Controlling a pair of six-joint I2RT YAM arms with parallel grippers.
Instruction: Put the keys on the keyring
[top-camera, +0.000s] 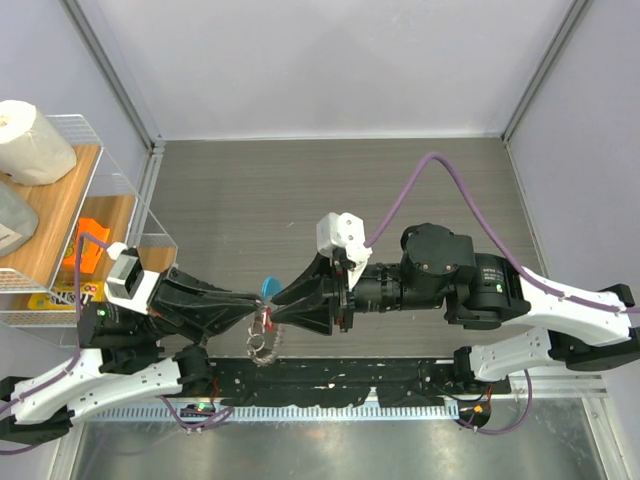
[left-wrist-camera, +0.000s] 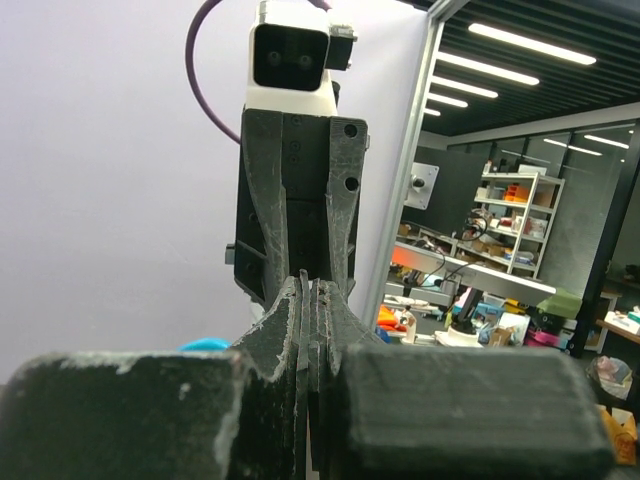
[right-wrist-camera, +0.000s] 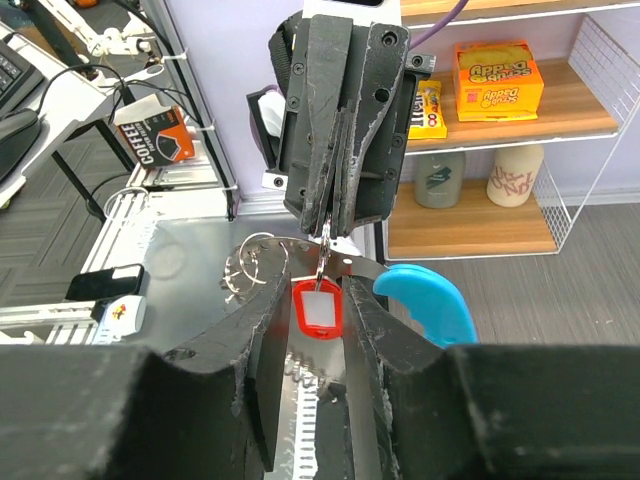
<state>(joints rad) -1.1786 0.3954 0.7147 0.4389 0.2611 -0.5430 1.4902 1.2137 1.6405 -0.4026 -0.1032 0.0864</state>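
My left gripper (top-camera: 258, 300) is shut on the keyring (top-camera: 262, 345), whose silvery loops hang below the fingertips, with its light-blue crescent tag (top-camera: 268, 288) beside them. In the right wrist view the left gripper (right-wrist-camera: 327, 228) points at the camera. A short silvery link runs down from its tip to the key's (right-wrist-camera: 318, 308) red plastic head, which has a pale window. My right gripper (right-wrist-camera: 317, 290) stands tip to tip with the left one. Its jaws are narrowly open on either side of the red head, very close to it. The blue tag (right-wrist-camera: 430, 300) lies just behind their tips. The left wrist view shows the shut fingers (left-wrist-camera: 290, 330) and the right gripper facing them.
A wire shelf (top-camera: 110, 200) at the left edge holds a paper roll (top-camera: 30, 140) and an orange item (top-camera: 90, 245). The black base rail (top-camera: 330, 385) runs along the near edge under both grippers. Metal frame posts (top-camera: 130, 100) stand at the back corners.
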